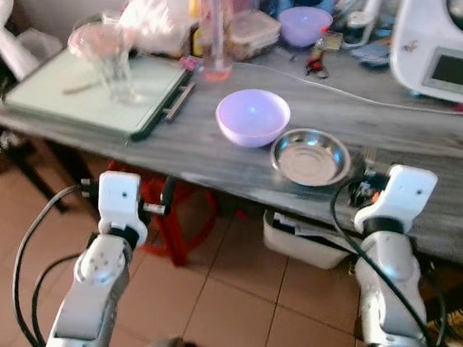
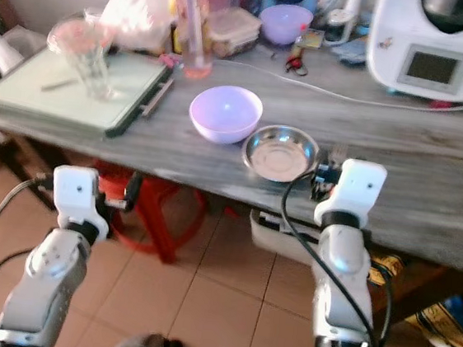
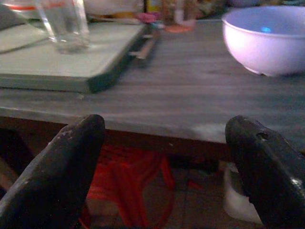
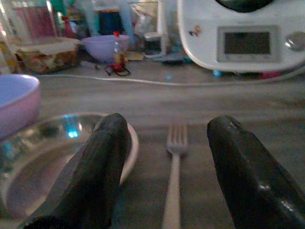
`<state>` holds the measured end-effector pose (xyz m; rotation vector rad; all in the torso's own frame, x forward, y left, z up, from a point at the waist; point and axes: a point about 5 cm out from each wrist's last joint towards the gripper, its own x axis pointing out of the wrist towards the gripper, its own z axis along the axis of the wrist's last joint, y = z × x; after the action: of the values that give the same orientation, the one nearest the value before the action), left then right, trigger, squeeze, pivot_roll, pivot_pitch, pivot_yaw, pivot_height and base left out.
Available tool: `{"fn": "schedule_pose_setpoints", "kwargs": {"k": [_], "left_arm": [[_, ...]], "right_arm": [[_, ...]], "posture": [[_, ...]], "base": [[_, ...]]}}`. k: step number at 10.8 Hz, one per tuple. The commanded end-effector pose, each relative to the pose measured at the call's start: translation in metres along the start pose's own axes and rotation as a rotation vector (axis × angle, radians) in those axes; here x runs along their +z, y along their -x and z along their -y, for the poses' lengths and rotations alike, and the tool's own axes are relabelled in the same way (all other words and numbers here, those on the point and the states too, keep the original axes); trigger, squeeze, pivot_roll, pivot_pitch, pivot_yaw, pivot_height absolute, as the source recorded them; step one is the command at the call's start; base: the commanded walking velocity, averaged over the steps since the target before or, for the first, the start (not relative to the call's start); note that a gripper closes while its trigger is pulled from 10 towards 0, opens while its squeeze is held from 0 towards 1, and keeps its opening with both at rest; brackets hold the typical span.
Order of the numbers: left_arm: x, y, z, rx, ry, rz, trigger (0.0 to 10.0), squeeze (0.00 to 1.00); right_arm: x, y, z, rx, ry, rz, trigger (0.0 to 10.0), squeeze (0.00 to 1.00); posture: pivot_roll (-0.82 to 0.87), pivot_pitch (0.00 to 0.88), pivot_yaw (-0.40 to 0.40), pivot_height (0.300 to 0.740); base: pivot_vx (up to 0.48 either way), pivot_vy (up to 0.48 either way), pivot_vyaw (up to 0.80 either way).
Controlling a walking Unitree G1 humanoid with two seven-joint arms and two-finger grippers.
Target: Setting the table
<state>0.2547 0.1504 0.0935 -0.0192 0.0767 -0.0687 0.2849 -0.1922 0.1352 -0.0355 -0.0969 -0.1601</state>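
On the grey wooden table [image 1: 432,153] a lilac bowl [image 1: 252,116] stands beside a shallow steel bowl [image 1: 309,157]. A fork [image 4: 174,162] lies on the table right of the steel bowl, tines pointing away from me. My right gripper [image 4: 167,121] is open low over the table, one finger [image 4: 102,162] by the steel bowl's rim and the fork between the two. My left gripper [image 3: 164,123] is open and holds nothing, just below the table's front edge, facing the lilac bowl [image 3: 267,38]. A clear glass [image 1: 118,74] stands on a pale green tray [image 1: 90,96] at the left.
A white kitchen appliance [image 1: 456,48] with a cable stands at the back right. Another lilac bowl [image 1: 305,24], a food container [image 1: 253,33], a pink bottle [image 1: 214,22] and plastic bags crowd the back. A red stool [image 1: 181,218] and a white box [image 1: 307,239] sit under the table.
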Motion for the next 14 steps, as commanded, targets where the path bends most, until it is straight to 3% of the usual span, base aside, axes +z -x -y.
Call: {"fn": "schedule_pose_setpoints", "kwargs": {"k": [1,3,6,11,14], "left_arm": [[-0.004,0.001,-0.001,-0.008,-0.007,-0.01,10.0,0.0],[-0.001,-0.003,0.0,0.008,-0.007,0.007,10.0,0.0],[0.001,-0.003,-0.001,0.028,0.004,0.013,10.0,0.0],[0.008,0.0,0.003,-0.045,0.017,0.06,10.0,0.0],[0.007,0.008,0.003,-0.064,0.018,0.056,10.0,0.0]], "right_arm": [[-0.001,0.0,-0.006,0.014,-0.001,0.0,10.0,0.0],[0.001,-0.002,-0.006,0.02,0.002,0.013,10.0,0.0],[0.001,-0.004,-0.005,0.045,0.017,0.012,10.0,0.0],[-0.001,-0.003,0.0,0.017,0.027,0.004,10.0,0.0],[-0.009,0.006,0.003,-0.003,0.01,-0.042,10.0,0.0]], "posture": [[-0.03,0.0,0.112,0.74],[-0.03,0.0,0.107,0.74],[-0.03,0.0,0.093,0.74],[-0.02,0.0,0.092,0.74],[-0.02,0.019,0.091,0.74]], "base": [[-0.281,0.0,-0.62],[-0.324,0.0,-0.8],[-0.309,0.0,0.0],[0.0,0.0,0.0],[0.0,-0.429,-0.15]]}}
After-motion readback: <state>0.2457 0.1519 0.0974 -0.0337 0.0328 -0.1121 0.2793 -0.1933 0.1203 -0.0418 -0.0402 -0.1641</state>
